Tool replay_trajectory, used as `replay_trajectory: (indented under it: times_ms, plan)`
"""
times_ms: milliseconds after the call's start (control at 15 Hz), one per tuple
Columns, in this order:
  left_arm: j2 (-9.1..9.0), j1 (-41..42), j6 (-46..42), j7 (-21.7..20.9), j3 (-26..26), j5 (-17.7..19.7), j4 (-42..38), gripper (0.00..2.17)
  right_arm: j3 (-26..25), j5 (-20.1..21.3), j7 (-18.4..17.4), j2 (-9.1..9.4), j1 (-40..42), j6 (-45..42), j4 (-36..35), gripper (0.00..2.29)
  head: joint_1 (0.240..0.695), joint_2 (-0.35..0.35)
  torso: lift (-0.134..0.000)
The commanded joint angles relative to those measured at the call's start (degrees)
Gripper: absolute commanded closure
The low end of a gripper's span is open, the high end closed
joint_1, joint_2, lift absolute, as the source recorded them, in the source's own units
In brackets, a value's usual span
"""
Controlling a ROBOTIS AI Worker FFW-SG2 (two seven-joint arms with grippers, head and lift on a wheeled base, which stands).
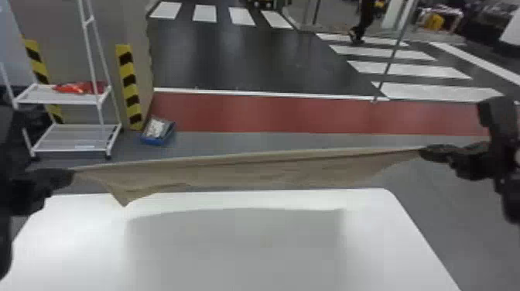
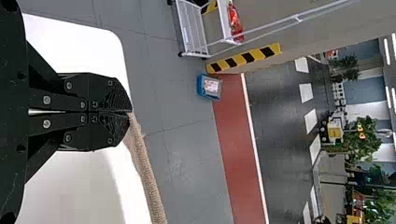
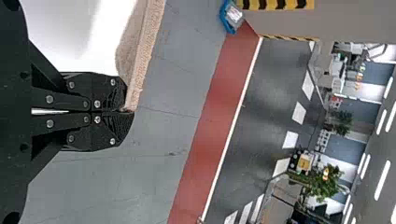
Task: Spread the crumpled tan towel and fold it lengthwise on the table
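The tan towel (image 1: pixel 247 170) hangs stretched in the air between both grippers, over the far edge of the white table (image 1: pixel 240 240). Its left part droops into a pointed corner above the tabletop. My left gripper (image 1: pixel 71 176) holds the towel's left end, and my right gripper (image 1: pixel 423 152) holds the right end, slightly higher in the head view. In the left wrist view, the left gripper (image 2: pixel 130 112) is shut on a corner of the towel (image 2: pixel 147 179). The right wrist view has the right gripper (image 3: pixel 128 111) shut on the other corner of the towel (image 3: pixel 140 60).
A shadow lies on the middle of the tabletop. Beyond the table, a white shelf rack (image 1: pixel 69 98) stands at the left, with a blue bin (image 1: pixel 156 131) on the floor beside it. Grey floor borders the table's right edge.
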Motion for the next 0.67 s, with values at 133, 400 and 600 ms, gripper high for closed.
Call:
replay_trajectory:
  times_ms: [133,400,600]
  plan:
    - [-0.14,20.4,-14.9,0.3,6.0,6.2,-6.7,1.84,-5.9,-3.9,0.4,2.12,22.8,-16.1,-7.5,1.83,0.695,-0.188,0.000]
    - [-0.14,30.5,-25.8,0.1,8.3,7.1,-3.3,1.84,-9.3,-5.0,2.7,3.35,34.3,-28.2,-6.7,1.83,0.695,-0.197,0.000]
    - [-0.14,31.9,-27.4,-1.4,10.2,6.0,-0.6,1.84,-10.9,-5.1,4.4,3.00,36.6,-33.0,-4.2,1.83,0.695,-0.200,0.000]
